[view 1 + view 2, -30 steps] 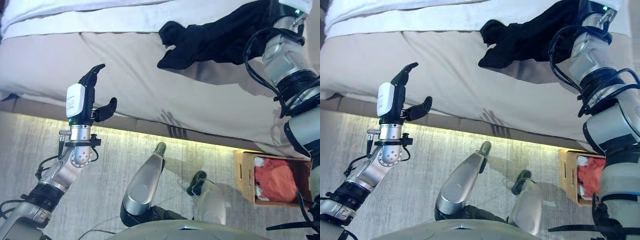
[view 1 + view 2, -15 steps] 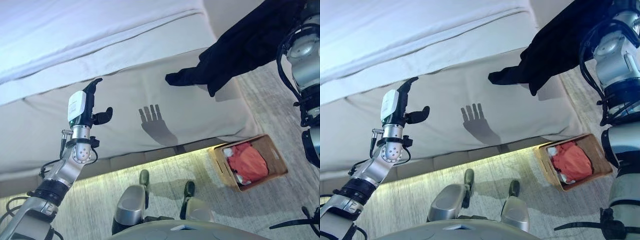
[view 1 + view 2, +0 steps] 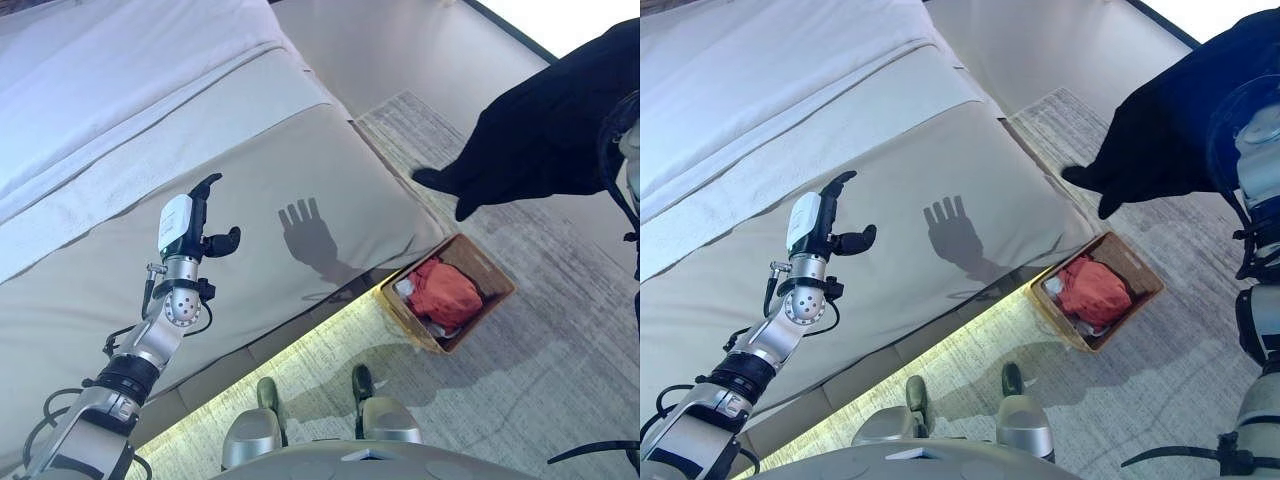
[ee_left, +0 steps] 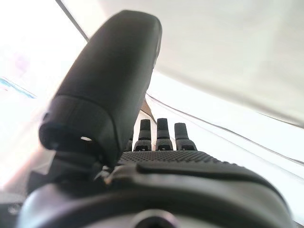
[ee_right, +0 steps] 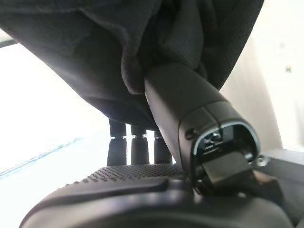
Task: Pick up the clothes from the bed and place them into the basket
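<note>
Beige bed (image 3: pixel 300 170) sits left of a basket (image 3: pixel 497 292) holding red clothes (image 3: pixel 443 292). Right hand (image 5: pixel 190 109) grips black clothing (image 3: pixel 545 130) aloft; left hand (image 3: pixel 195 215) hovers relaxed.

The black garment (image 3: pixel 545 130) runs off the edge at 3 o'clock, hiding the right hand (image 5: pixel 190 118) fingertips.
</note>
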### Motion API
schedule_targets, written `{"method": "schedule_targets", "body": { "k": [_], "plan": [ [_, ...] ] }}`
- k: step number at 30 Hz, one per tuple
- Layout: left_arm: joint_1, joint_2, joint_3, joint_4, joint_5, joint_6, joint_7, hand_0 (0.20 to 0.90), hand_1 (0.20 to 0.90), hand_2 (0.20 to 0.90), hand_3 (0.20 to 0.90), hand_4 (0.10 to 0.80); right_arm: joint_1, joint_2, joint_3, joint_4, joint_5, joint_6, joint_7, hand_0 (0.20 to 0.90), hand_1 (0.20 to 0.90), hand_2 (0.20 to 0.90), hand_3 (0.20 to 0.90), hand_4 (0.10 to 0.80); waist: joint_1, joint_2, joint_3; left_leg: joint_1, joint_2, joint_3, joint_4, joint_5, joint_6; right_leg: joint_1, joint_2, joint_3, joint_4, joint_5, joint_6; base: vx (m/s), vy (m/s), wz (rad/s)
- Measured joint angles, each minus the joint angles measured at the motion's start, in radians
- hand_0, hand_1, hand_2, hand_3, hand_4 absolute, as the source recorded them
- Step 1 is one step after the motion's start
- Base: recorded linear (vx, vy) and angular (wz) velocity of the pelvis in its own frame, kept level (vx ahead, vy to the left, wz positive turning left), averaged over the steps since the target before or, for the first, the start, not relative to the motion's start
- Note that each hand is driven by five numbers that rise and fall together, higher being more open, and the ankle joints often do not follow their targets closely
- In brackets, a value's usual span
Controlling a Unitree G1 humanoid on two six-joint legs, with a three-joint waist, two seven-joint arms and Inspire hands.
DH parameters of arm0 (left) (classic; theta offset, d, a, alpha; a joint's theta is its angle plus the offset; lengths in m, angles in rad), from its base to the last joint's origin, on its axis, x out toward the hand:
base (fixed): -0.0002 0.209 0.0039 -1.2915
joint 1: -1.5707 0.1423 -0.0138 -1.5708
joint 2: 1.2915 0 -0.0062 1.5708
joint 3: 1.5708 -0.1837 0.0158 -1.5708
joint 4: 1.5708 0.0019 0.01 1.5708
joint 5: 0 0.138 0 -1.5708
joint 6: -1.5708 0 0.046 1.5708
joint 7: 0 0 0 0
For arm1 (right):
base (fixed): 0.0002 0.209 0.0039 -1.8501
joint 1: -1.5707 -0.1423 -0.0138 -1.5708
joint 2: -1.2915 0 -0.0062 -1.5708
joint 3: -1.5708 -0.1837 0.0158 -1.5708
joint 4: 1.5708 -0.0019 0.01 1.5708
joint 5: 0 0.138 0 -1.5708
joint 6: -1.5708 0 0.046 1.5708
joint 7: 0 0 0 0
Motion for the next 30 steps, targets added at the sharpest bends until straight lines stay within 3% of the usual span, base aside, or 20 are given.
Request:
{"method": "schedule_targets", "body": {
  "k": [16, 26, 30],
  "plan": [
    [-0.062, -0.074, -0.094, 0.037, 0.034, -0.003, -0.007, 0.9, 0.9, 0.9, 0.9, 0.8, 0.157, 0.003, -0.034, 0.048, 0.007, -0.006, 0.028, 0.3, 0.3, 0.3, 0.2, 0.1, -0.094, 0.055, -0.033, -0.024, 0.001, 0.023, -0.002, 0.004, -0.007, -0.044, 0.007, 0.051, -0.001, -0.001, 0.0, -0.036, -0.062, -0.07],
    [-0.052, -0.11, -0.122, 0.057, 0.034, 0.0, -0.009, 0.9, 0.9, 0.9, 0.9, 0.8, 0.376, 0.018, -0.037, 0.078, -0.003, -0.046, 0.052, 0.3, 0.3, 0.3, 0.2, 0.1, -0.099, 0.154, -0.099, -0.065, 0.007, 0.042, -0.007, 0.007, -0.015, -0.097, 0.013, 0.071, -0.001, 0.0, -0.001, -0.007, 0.001, -0.06],
    [-0.03, -0.11, -0.122, 0.057, 0.033, 0.0, -0.009, 0.9, 0.9, 0.9, 0.9, 0.8, 0.425, 0.056, -0.037, 0.078, -0.016, -0.045, 0.088, 0.3, 0.3, 0.3, 0.2, 0.1, -0.119, 0.157, -0.101, -0.064, 0.014, 0.047, -0.006, 0.008, -0.016, -0.098, 0.019, 0.073, -0.001, 0.002, -0.004, 0.037, -0.028, -0.05]
  ]
}}
